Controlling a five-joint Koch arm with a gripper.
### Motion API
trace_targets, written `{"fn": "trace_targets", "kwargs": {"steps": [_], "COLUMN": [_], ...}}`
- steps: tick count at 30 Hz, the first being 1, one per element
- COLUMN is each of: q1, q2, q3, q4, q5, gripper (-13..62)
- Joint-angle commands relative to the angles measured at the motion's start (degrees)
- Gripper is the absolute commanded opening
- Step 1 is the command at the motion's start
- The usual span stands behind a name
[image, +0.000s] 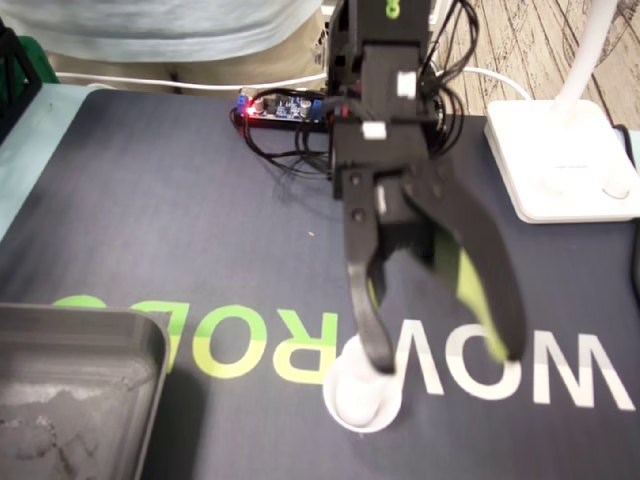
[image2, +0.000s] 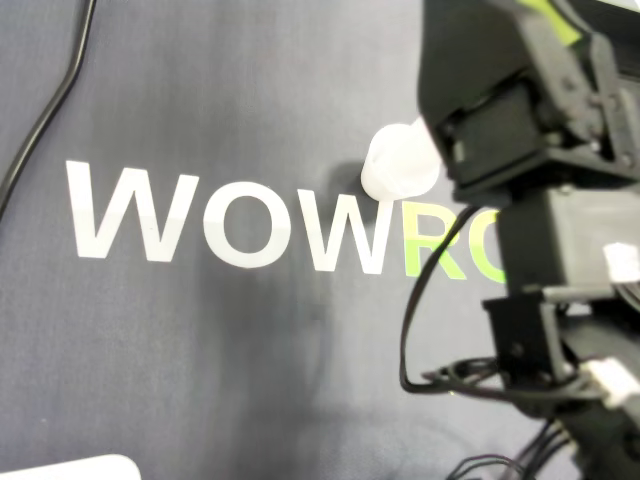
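Note:
A small white cup (image: 362, 402) stands on the dark mat (image: 180, 230), on the pale "WOWROBO" lettering. The overhead view shows the cup (image2: 398, 165) just left of the arm's black body (image2: 560, 230). My gripper (image: 440, 355) hangs over the mat with its jaws part open. In the fixed view one fingertip (image: 376, 355) overlaps the cup's top rim, while the other, green-lined finger (image: 490, 300) stands well to the cup's right. Whether the first tip touches the cup is not clear.
A grey metal tray (image: 80, 390) fills the near left corner of the fixed view. A white lamp base (image: 560, 160) sits at the far right. A circuit board with a red light (image: 285, 108) and cables lie behind the arm. A black cable (image2: 40, 120) crosses the overhead view's left.

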Motion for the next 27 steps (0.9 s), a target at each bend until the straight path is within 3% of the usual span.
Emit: {"fn": "trace_targets", "kwargs": {"steps": [1,8,19,27], "q1": [1.7,8.7,10.2,11.5], "q2": [4.0,14.2,27.7,28.6], "q3": [-6.1,-8.1,14.5,25.0], "q4": [5.6,35.5,41.3,41.3], "q5": [15.4,46.1,50.3,52.5], "gripper": [27.3,27.3,27.5,31.6]}}
